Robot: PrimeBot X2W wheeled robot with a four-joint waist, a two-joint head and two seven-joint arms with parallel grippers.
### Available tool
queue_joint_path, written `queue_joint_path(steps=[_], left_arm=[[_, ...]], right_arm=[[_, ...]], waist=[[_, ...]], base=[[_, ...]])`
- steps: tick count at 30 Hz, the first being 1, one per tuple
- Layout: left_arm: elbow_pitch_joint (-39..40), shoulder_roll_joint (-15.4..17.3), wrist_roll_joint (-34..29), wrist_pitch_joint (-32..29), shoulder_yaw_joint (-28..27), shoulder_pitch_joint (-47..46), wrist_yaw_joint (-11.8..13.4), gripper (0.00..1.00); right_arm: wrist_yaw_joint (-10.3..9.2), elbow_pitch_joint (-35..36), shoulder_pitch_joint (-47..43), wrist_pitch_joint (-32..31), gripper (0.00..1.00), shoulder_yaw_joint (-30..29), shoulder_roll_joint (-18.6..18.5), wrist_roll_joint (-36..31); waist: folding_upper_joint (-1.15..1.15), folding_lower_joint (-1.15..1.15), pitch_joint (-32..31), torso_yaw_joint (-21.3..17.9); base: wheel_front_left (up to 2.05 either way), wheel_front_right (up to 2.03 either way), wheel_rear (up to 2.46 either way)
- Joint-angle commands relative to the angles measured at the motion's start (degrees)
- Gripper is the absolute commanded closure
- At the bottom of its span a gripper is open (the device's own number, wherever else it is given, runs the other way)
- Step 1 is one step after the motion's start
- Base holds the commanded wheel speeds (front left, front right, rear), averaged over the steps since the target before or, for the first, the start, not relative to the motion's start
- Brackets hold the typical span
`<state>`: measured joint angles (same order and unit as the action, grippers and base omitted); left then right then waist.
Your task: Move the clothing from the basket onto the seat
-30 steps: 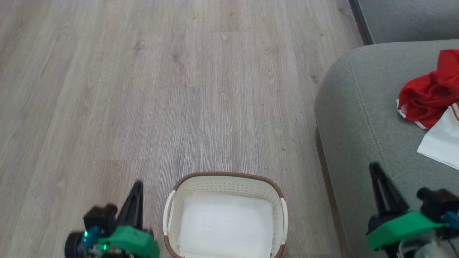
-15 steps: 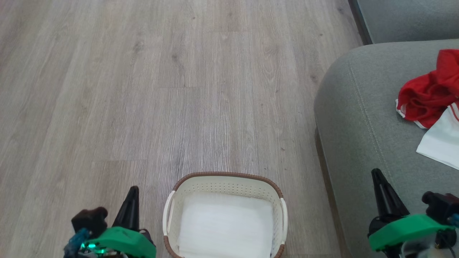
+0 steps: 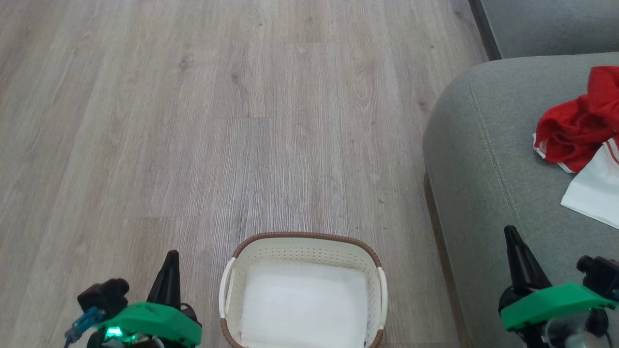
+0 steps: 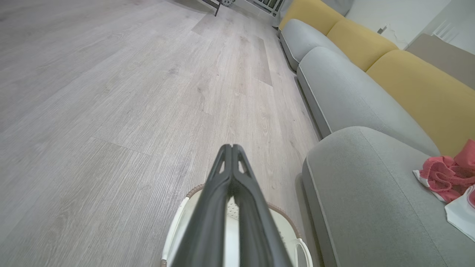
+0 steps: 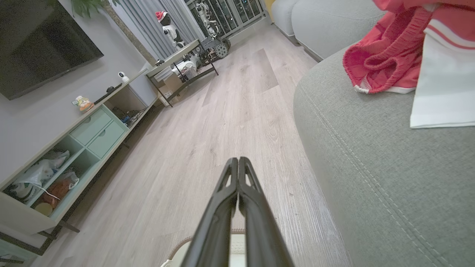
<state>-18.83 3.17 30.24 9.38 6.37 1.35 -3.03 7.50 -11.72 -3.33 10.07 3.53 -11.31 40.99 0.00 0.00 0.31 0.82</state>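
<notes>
Looking down from the head camera, I have my left gripper (image 3: 170, 258) at the lower left over the wood floor (image 3: 242, 121), its two dark fingers pressed together tip to tip with nothing between them. Just to its right the basket (image 3: 304, 236) stands on the floor, with a flat white sheet (image 3: 304, 299) lying across its bottom. Further right the seat (image 3: 483, 164) rises near the basket, a narrow strip of floor between the two. The clothing (image 3: 573, 133) lies on that cushion at the right edge of my view: a crumpled red piece with white trim, and a white piece with red stripes touching it on the near side. My right gripper (image 3: 512, 237) hangs over the front part of the seat, apart from the clothing. Its fingers are likewise closed flat against each other and hold nothing; on the right wrist camera I see them meeting at the tips.
</notes>
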Motion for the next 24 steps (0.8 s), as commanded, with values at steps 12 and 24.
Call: queue_joint_path(steps=[12, 24], left_arm=[[2.44, -0.03, 8.75, -2.23, -2.87, -3.64, -0.83, 1.00], [2.78, -0.06, 16.46, -4.21, -4.33, -4.21, -1.36, 1.00]], right_arm=[[0.00, 1.07, 3.70, -2.18, 1.00, -1.59, 0.52, 7.54], [0.00, 0.59, 4.52, -4.12, 1.00, -2.63, 1.53, 14.02]], waist=[[0.00, 0.00, -0.02, -0.11], [0.00, 0.00, -0.04, -0.21]], base=[[0.00, 0.00, 0.00], [0.00, 0.00, 0.00]])
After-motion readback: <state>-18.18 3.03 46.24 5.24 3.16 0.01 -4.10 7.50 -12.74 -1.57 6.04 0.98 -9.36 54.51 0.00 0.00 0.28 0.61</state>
